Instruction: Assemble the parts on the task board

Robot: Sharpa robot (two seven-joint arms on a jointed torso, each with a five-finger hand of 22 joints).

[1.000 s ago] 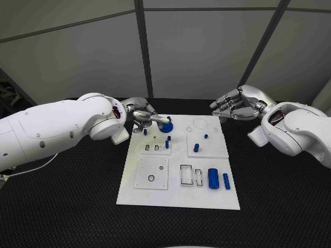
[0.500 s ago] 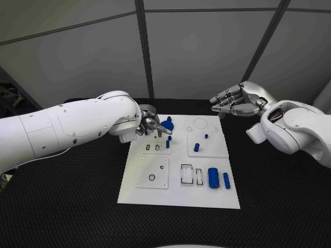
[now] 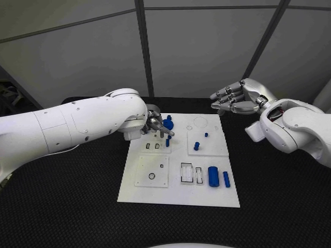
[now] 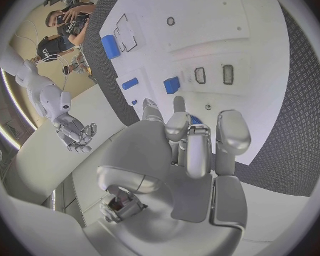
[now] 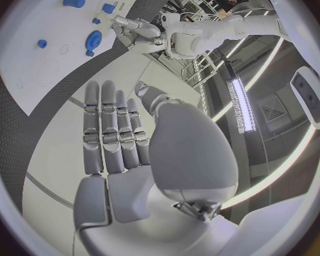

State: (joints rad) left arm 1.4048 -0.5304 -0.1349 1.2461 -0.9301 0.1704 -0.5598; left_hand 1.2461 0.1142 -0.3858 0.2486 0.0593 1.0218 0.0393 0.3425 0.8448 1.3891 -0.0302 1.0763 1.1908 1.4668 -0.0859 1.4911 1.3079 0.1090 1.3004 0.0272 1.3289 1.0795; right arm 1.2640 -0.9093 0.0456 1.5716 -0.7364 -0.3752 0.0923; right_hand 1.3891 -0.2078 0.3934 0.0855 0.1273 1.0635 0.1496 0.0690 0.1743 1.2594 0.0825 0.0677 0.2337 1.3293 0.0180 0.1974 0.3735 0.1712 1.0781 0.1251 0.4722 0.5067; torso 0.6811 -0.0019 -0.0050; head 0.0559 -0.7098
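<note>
Nearest the robot, at about four o'clock on the flat white task board (image 3: 182, 196) lying on the black textured table (image 3: 61, 206), sit the large blue cylinder (image 3: 213, 177) and, just beside it, the slimmer blue peg (image 3: 226, 180), next to open rectangular slots. Toward the board's centre stand small blue pegs (image 3: 196, 147). At about eleven o'clock, the silver many-fingered left hand (image 3: 155, 125) hovers low just left of the round blue gear-like part (image 3: 168, 124); its fingers reach down beside the piece, though whether they actually grip it I cannot tell (the wrist view shows only fingertips spread above the board). Farthest away, at one o'clock past the board's edge, the silver right hand (image 3: 236, 99) is raised, fingers straight and close together, holding nothing. The risk, as I judge it: fingers crowding the gear could nudge neighbouring pegs or tilt the part off its seat.
</note>
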